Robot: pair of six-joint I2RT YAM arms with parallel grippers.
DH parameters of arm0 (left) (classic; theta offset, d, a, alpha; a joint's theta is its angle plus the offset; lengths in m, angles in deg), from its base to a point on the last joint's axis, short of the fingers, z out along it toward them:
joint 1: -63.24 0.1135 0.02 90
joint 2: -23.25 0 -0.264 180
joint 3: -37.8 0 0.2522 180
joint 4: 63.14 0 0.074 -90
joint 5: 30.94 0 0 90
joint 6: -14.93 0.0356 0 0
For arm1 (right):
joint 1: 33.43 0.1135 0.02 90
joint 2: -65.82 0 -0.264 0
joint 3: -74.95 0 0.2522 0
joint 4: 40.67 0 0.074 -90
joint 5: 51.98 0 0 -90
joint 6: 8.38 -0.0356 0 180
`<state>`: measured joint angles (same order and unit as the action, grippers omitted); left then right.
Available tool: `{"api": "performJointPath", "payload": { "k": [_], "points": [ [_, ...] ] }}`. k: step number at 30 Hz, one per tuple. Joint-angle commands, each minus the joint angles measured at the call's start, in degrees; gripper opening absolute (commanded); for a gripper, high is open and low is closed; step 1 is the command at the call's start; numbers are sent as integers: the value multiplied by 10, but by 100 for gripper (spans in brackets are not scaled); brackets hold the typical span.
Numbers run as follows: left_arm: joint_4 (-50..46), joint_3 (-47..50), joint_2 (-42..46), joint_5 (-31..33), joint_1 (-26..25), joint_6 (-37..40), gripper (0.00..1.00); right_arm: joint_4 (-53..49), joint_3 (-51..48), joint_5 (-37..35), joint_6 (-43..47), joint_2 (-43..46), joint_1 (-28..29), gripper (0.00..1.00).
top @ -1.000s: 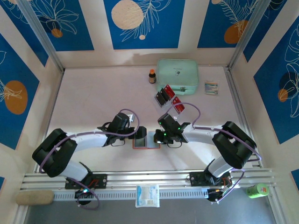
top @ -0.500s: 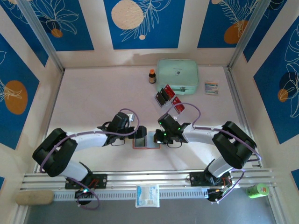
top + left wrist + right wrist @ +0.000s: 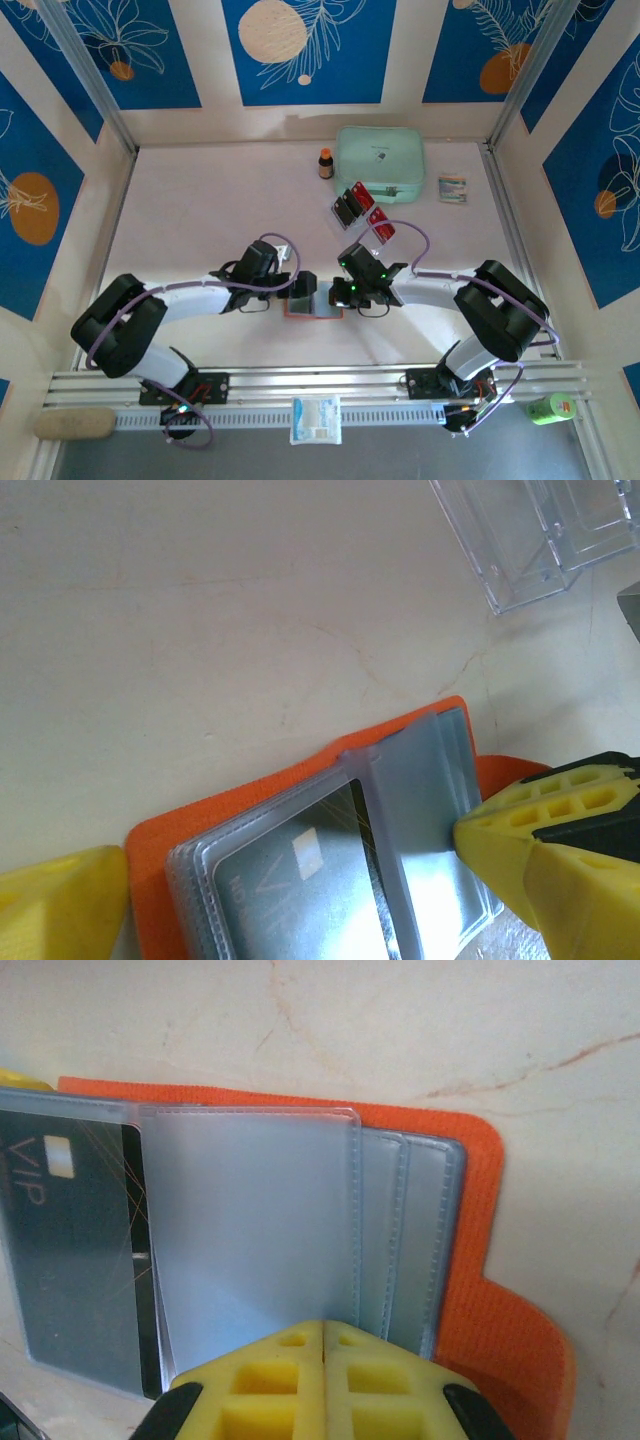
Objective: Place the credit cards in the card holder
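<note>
Card holder (image 3: 320, 310): lies open and flat on the table (image 3: 200, 210), at the near middle between the two arms. Its orange cover (image 3: 250, 810) is underneath and its clear sleeves are fanned on top.
Left gripper (image 3: 300, 288): jaws spread wide with nothing held. In the left wrist view its fingers (image 3: 60, 900) straddle the wallet, one off each side, and the right-hand one seems to touch a sleeve edge. It is judged to be bracing the wallet so that it does not slide.
Right gripper (image 3: 335, 294): jaws pressed together with nothing seen between them. In the right wrist view the joined tips (image 3: 325, 1360) sit at the near edge of the top sleeve (image 3: 250, 1230). This looks like a push or a hold-down to keep a pocket exposed, not a pinch.
Loaded card (image 3: 70, 1260): a black card with pale lettering sits inside a sleeve on the wallet's left leaf.
Credit cards (image 3: 352, 203): a red and black group stands in the clear tray (image 3: 530, 540), well beyond the wallet and just in front of the mint pouch (image 3: 380, 160).
Empty pockets: the sleeves under the right tips appear unfilled.
Stage, as a judgement: one card is seated and most remain in the tray. The next card calls for a free claw, while the sleeves may spring shut once released.
</note>
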<state>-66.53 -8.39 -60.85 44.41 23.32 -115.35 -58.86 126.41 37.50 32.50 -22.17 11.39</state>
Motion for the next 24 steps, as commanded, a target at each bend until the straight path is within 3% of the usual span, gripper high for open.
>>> {"api": "performJointPath", "payload": {
  "k": [1, 24],
  "points": [
    [13, -12, 4, -33, -9, -9, 100, -22, -18, 2, -7, -18, -1, 0],
    [168, 28, 57, -73, -11, -101, 100, -24, -14, 3, -7, -18, -1, 0]
  ]
}}
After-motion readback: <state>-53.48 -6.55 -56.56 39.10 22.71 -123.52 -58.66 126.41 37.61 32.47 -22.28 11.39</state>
